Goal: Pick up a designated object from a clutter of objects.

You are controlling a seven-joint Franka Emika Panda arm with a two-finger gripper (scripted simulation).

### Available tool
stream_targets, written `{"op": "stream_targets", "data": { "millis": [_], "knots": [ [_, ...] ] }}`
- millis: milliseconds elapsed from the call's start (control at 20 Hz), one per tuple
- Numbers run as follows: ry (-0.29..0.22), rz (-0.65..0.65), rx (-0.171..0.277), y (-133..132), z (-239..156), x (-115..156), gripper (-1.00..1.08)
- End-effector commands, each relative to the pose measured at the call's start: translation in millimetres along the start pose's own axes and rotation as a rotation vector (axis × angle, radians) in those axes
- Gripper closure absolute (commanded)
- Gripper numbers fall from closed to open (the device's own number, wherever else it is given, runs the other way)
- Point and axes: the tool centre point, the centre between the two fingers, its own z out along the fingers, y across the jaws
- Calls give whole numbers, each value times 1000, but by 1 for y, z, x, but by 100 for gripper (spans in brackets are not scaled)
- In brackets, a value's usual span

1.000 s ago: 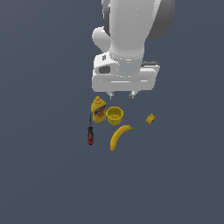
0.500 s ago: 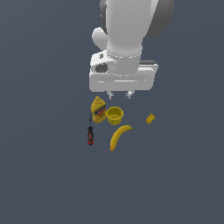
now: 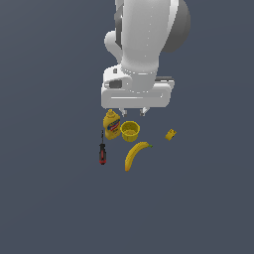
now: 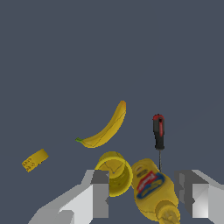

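The designated object, a plain yellow cup, stands upright in the clutter of objects, close beside the yellow mustard bottle. My gripper hangs open just above these two without touching them. In the wrist view one finger is in front of the cup's side, the other finger is beyond the bottle, and the bottle lies between them. Nothing is held.
A banana lies just past the cup. A red-and-black-handled screwdriver lies on the mustard bottle's side. A tiny yellow block sits apart on the exterior view's right. All rest on a plain dark grey surface.
The gripper has shifted slightly toward the exterior view's left and a little lower over the cup and bottle. The objects have not moved.
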Motion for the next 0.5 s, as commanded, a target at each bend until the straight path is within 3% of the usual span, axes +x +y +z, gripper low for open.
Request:
{"op": "stream_targets", "data": {
  "millis": [0,450],
  "knots": [
    [7,-16,-16,2,10,-2,-20],
    [50,-118,-87,6,62,-18,-20]
  ]
}}
